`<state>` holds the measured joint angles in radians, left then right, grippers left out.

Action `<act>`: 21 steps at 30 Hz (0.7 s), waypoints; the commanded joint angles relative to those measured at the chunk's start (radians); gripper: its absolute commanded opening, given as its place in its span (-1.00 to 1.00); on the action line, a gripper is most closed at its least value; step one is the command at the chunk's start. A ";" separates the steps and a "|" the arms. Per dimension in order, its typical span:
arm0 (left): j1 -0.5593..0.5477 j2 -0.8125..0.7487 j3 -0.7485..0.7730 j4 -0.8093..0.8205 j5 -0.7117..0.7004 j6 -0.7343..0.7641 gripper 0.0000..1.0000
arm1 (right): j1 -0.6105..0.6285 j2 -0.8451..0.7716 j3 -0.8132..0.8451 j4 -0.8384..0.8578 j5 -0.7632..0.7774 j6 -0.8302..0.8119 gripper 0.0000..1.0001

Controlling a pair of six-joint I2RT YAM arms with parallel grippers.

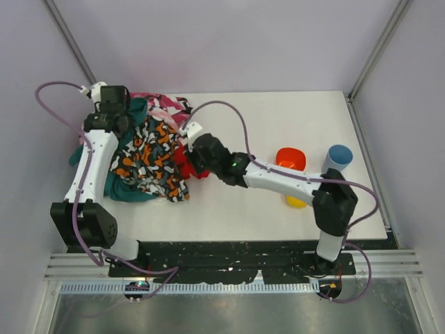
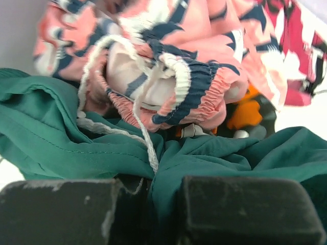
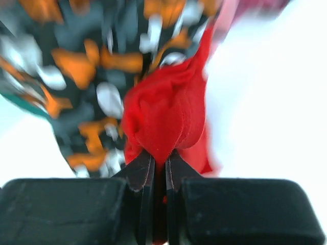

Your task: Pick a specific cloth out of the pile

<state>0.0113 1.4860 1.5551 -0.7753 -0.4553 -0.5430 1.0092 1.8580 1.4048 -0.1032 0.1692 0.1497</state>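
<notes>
The pile (image 1: pixel 149 156) lies at the table's left: a black cloth with orange and white blotches on top, teal fabric (image 2: pixel 61 138) under it, a pink dark-printed piece (image 2: pixel 194 76) behind. The plain red cloth (image 1: pixel 186 163) (image 3: pixel 163 117) pokes out at the pile's right edge. My right gripper (image 1: pixel 195 158) (image 3: pixel 159 166) is shut on a bunched fold of the red cloth. At the pile's far left, my left gripper (image 1: pixel 119 111) (image 2: pixel 153 189) is shut, with a fold of teal fabric pinched between its fingers.
An orange-red bowl (image 1: pixel 290 158) and something yellow (image 1: pixel 295 202) sit right of centre, partly behind the right arm. A blue cup (image 1: pixel 338 158) stands near the right edge. White table (image 1: pixel 250 118) shows behind the right arm.
</notes>
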 commanded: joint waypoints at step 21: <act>-0.117 0.352 0.151 -0.073 0.096 -0.005 0.27 | -0.394 -0.074 0.980 -0.113 0.018 -0.257 -0.90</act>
<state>-0.0891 1.8988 1.6371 -0.8318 -0.4046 -0.5713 0.7090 1.7523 2.3112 -0.2554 0.2569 -0.1406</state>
